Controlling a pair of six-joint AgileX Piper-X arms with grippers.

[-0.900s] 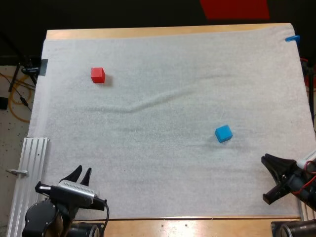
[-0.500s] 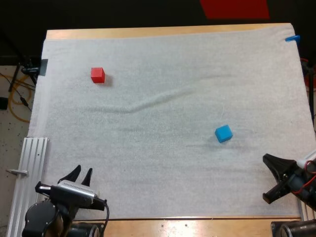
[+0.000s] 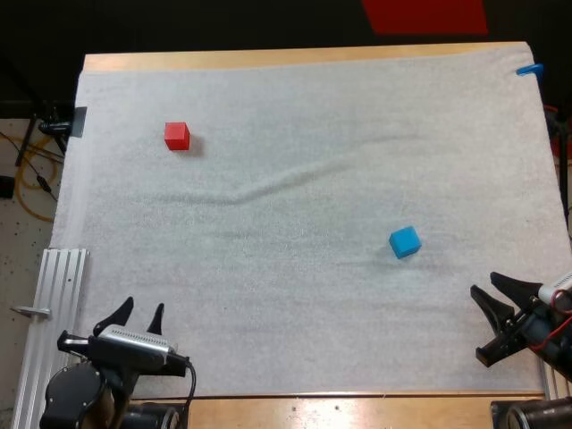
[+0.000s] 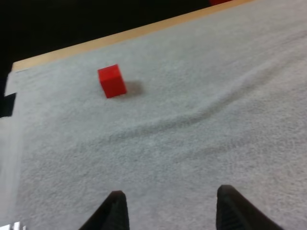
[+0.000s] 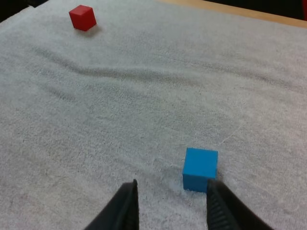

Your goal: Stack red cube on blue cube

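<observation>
Red cube (image 3: 177, 136) sits on the white mat (image 3: 313, 295) in the upper left of the high view, well apart from the blue cube (image 3: 404, 241), which is right of centre. Left gripper (image 3: 142, 307) hangs at the bottom left, fingers spread, gripping nothing. Right gripper (image 3: 478, 326) is at the lower right edge near the blue cube, fingers also spread wide and empty.

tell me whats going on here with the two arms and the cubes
Nothing is gripped yet. The small red cube sits on the white mat at far left, the small blue cube well apart at near right. The left gripper and right gripper both hang open and empty by the mat's near edge, the right one close to the blue cube.
</observation>
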